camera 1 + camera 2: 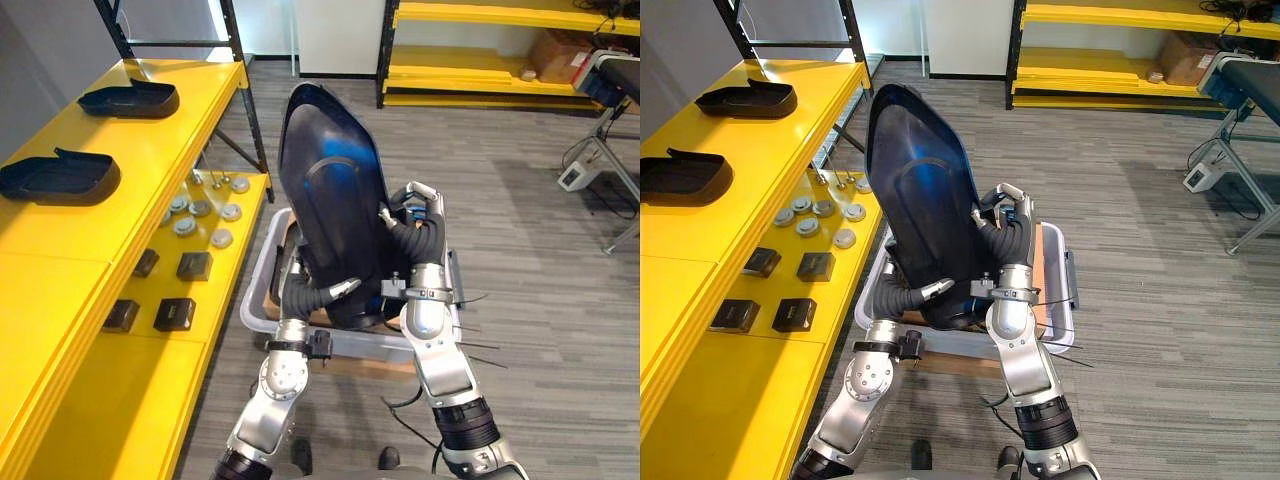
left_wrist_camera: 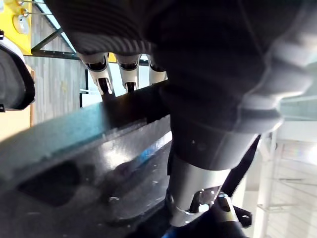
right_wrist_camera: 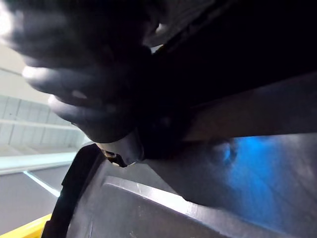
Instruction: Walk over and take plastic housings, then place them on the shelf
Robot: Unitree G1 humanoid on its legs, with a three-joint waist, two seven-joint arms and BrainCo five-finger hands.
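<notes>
A large dark glossy plastic housing (image 1: 335,190) stands upright on end above a grey bin (image 1: 256,300), held by my right hand, with my left closing on it. My left hand (image 1: 318,293) is closing round its lower left edge; in the left wrist view its fingers (image 2: 101,74) hook over the rim of the housing (image 2: 89,163) with the thumb on the other face. My right hand (image 1: 415,222) clasps the housing's right edge at mid height, fingers curled round it. The housing's inner surface (image 3: 198,198) shows up close in the right wrist view.
Two more dark housings (image 1: 130,98) (image 1: 60,177) lie on the top of the yellow shelf (image 1: 60,290) to my left. Its lower level holds small black boxes (image 1: 175,313) and round silver parts (image 1: 200,210). Another yellow rack (image 1: 470,60) stands behind; a metal-legged bench (image 1: 610,90) is far right.
</notes>
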